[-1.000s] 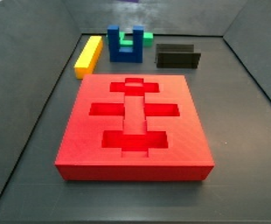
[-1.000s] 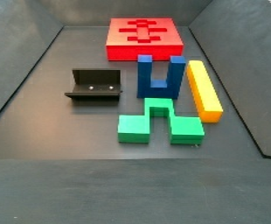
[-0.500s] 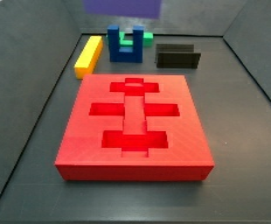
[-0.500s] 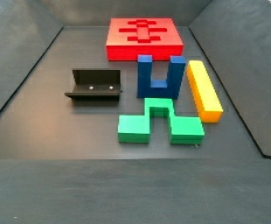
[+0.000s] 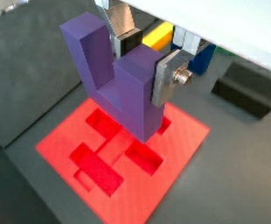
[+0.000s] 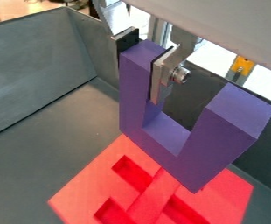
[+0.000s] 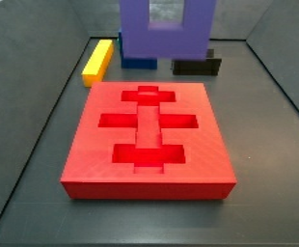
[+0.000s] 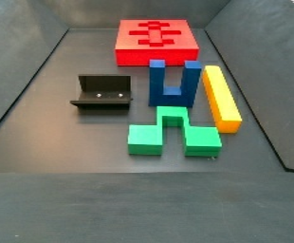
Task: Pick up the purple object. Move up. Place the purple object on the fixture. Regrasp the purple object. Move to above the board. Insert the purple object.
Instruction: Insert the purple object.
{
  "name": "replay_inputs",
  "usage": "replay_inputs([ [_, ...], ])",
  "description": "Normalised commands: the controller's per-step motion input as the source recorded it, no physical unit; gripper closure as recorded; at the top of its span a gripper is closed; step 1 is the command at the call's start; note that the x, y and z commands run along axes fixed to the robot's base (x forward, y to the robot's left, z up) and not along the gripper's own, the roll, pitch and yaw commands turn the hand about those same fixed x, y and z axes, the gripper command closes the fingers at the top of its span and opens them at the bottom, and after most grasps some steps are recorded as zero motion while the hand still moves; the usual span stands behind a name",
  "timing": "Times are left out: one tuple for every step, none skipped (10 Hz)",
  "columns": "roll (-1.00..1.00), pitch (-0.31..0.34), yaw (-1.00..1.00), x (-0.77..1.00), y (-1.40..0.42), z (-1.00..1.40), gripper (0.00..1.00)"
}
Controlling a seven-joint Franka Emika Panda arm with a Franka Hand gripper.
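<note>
The red board (image 7: 149,140) is seen close up from its near end in a side view, and from the opposite end, far back, in a side view (image 8: 158,38). Both wrist views are aimed steeply down past the claw (image 5: 138,54) onto that same board (image 6: 126,188).

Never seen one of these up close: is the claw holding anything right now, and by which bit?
Yes. The gripper, above the board, holds the purple block, its fingers clamped on one prong.

Open air separates the gripper (image 5: 135,63)'s purple object (image 5: 121,79) from the board (image 5: 121,166)'s unobstructed cutouts.
</note>
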Motion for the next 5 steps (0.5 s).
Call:
replay_inputs([
  [0.00, -0.110, 0.02, 0.06, -0.59, -0.45, 1.00],
  [0.02, -0.083, 0.08, 0.02, -0.62, -0.47, 1.00],
  [0.13, -0.060, 0.21, 0.02, -0.61, -0.50, 1.00],
  [0.23, -0.051, 0.30, 0.04, -0.55, -0.55, 1.00],
  [0.29, -0.047, 0.34, 0.05, -0.45, -0.53, 1.00],
])
